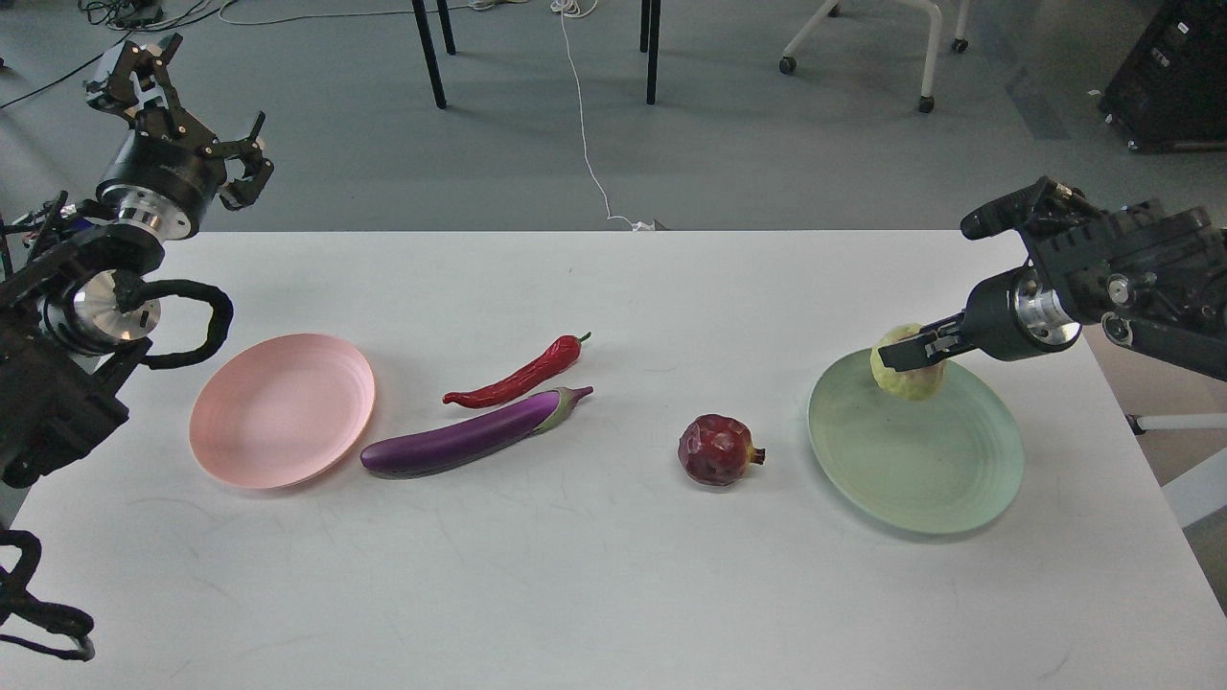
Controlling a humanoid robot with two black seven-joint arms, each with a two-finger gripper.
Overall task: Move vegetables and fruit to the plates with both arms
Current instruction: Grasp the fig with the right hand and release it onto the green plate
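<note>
My right gripper (906,353) is shut on the yellow-green fruit (906,374) and holds it over the far part of the pale green plate (915,460). The dark red fruit (717,449) lies on the table left of that plate. The purple eggplant (470,436) and the red chili pepper (518,379) lie side by side mid-table. The pale pink plate (283,409) sits empty at the left. My left gripper (182,105) is open and raised beyond the table's far left edge.
The white table (594,585) ends close behind the right arm and at the right. Chair and table legs (431,57) and a white cable (585,125) are on the floor beyond.
</note>
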